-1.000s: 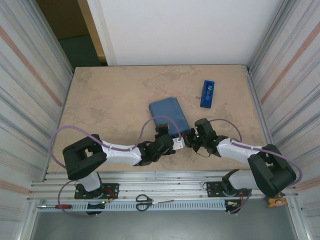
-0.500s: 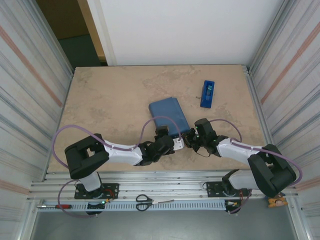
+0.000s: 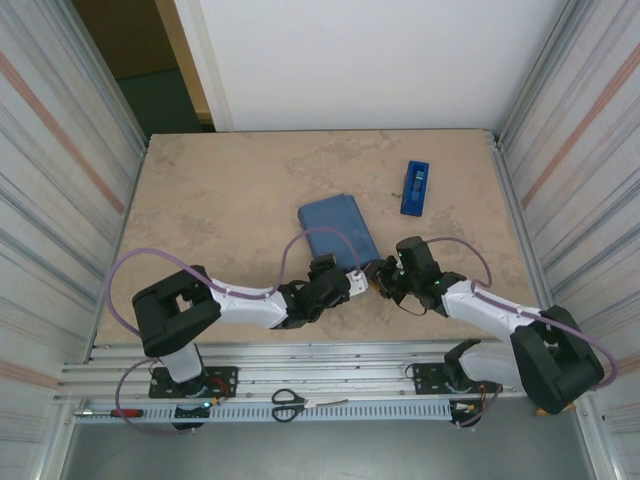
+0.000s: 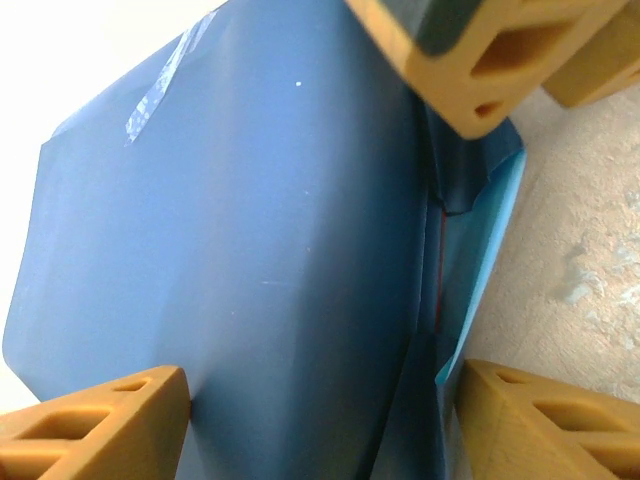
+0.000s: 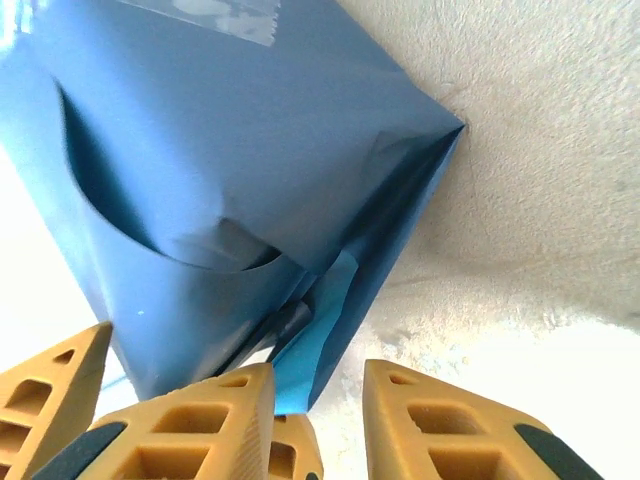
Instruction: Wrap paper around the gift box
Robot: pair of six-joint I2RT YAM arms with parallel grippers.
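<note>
Now, left gripper (image 4: pixel 322 400) wide astride the paper (image 4: pixel 250 220); right gripper (image 5: pixel 318 400) slightly apart, empty

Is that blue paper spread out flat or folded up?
Folded: the paper forms a compact parcel, with a tape strip on top. Its near end flaps look loose, light underside showing.

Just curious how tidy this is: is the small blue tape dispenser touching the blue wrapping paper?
Apart. The top external view shows a strip of bare table between the tape dispenser and the paper.
</note>
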